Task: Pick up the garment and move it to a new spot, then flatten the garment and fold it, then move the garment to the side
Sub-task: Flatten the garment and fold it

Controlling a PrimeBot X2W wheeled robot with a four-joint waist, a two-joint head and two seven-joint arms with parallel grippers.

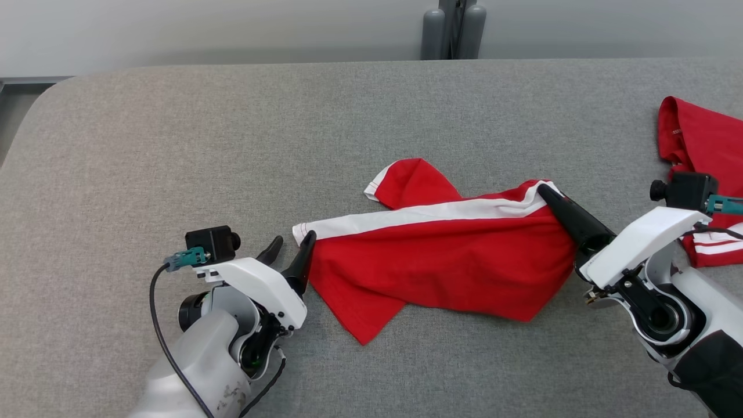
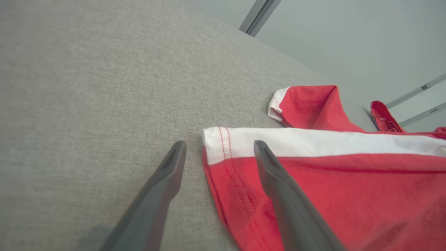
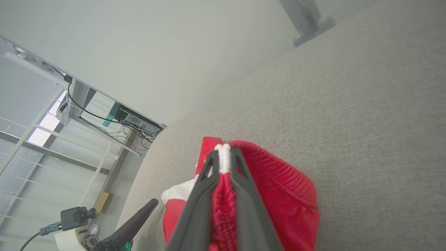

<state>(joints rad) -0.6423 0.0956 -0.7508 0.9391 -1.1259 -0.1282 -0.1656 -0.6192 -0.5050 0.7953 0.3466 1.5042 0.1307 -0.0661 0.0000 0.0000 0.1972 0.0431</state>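
The garment (image 1: 441, 261), soft red knit with a white band along its upper edge and a stitched hem, lies in loose, rumpled folds at the middle right of the table (image 1: 232, 128), a white-cuffed flap poking out behind; the right gripper (image 1: 545, 190) is pinched tight on its right end, white trim bunched between the dark fingers; the left gripper (image 1: 295, 237) stands spread at the hem corner, one finger over the cloth, the other above bare grey weave; this looks like the flattening step, and the next move likely calls for closing on that corner and drawing the cloth taut; another red garment (image 1: 696, 139) lies at the far right.
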